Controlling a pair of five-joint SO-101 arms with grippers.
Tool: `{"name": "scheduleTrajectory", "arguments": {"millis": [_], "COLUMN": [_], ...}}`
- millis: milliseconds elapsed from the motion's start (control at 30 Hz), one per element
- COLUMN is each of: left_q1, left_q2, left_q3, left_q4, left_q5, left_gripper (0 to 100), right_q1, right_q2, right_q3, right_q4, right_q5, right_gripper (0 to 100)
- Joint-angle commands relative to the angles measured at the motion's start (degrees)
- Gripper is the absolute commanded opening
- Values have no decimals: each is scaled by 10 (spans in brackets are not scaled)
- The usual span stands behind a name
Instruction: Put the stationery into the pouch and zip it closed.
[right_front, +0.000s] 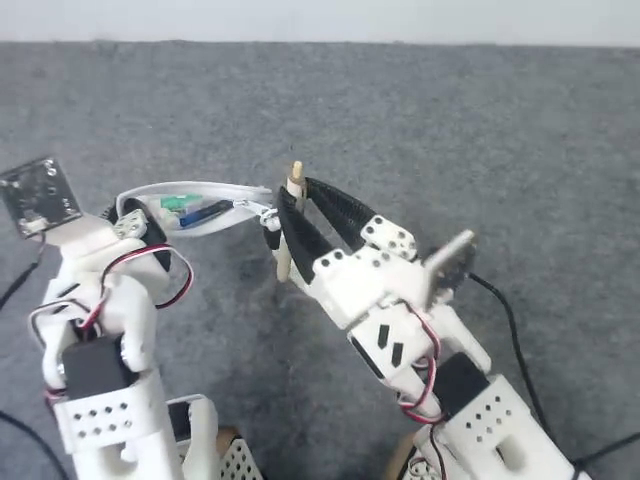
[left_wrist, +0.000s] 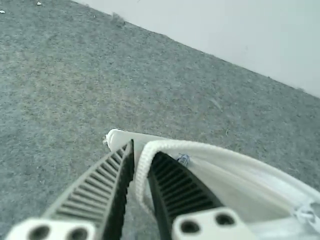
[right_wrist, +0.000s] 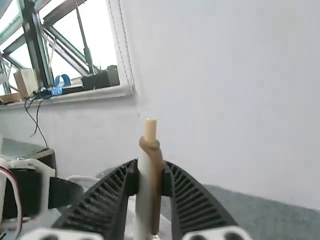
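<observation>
Task part done. The white fabric pouch (right_front: 195, 187) is off the grey, felt-like table cover (right_front: 450, 130), its mouth gaping; a green item (right_front: 172, 203) and a blue item (right_front: 207, 210) already lie inside. My left gripper (left_wrist: 142, 150) is clamped on the pouch's soft, stitched rim at one end. My right gripper (right_wrist: 149, 167) is closed around a slim cream pen (right_wrist: 148, 145), a smooth round barrel with a brown band and a tan tip, held upright just beside the pouch's other end and not yet in. The zip pull (right_front: 262, 212) hangs at that end, zip undone. Outstanding, in my judgement: insert the pen, then zip.
</observation>
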Motion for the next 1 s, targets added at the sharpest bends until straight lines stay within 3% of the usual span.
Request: {"name": "scheduleTrajectory", "arguments": {"millis": [0,400,700,967], "left_q1": [6,22,95,105], "left_q2": [-18,-18,-17,-17], "left_q3": [-8,-8,6,7], "left_q4": [-14,-14,-14,-13], "left_q5": [-6,-8,-63,-69], "left_gripper": [16,16,16,16], "right_q1": [4,-27,-43,-46], "right_q2": [-39,-62,-79,-205], "right_q3": [20,97,108,147], "right_q4": [-70,-231,-255,-251], "right_q5": [-4,-4,-4,-3], "right_gripper": [6,6,6,6]}}
